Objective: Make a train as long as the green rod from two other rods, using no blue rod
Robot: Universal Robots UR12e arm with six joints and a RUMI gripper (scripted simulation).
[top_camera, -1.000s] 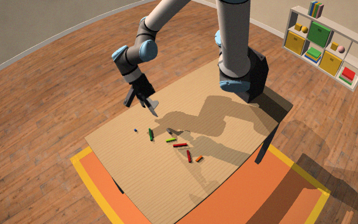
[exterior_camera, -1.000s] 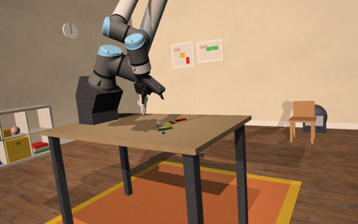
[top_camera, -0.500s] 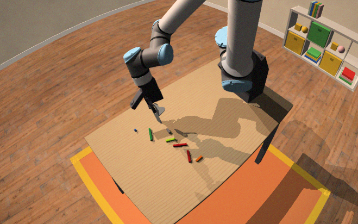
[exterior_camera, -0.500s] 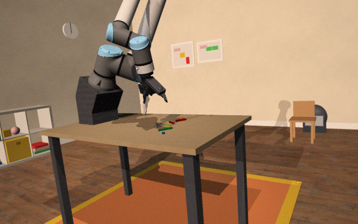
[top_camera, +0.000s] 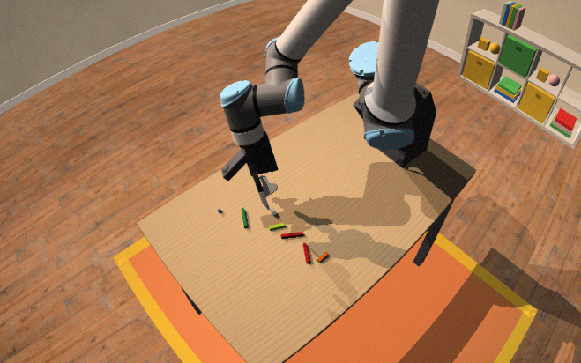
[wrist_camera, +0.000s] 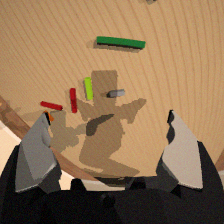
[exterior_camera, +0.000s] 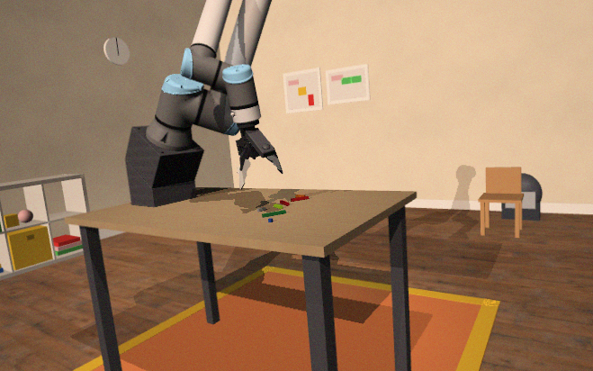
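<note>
The green rod (top_camera: 244,218) lies flat on the wooden table, with the small blue rod (top_camera: 219,211) to its left. To its right lie a lime rod (top_camera: 277,225), two red rods (top_camera: 292,234) (top_camera: 306,253) and an orange rod (top_camera: 323,256), all apart from each other. A grey rod (wrist_camera: 116,93) lies beside the lime rod (wrist_camera: 88,88) in the wrist view, below the green rod (wrist_camera: 121,42). My gripper (top_camera: 249,188) hangs above the table over the grey rod, open and empty. It also shows in the exterior view (exterior_camera: 261,177) and the wrist view (wrist_camera: 107,120).
The robot base (top_camera: 396,122) stands at the table's far corner. A shelf with boxes (top_camera: 532,77) stands off the table at the back right. A chair (exterior_camera: 501,198) stands by the wall. The arm's shadow falls across the rods.
</note>
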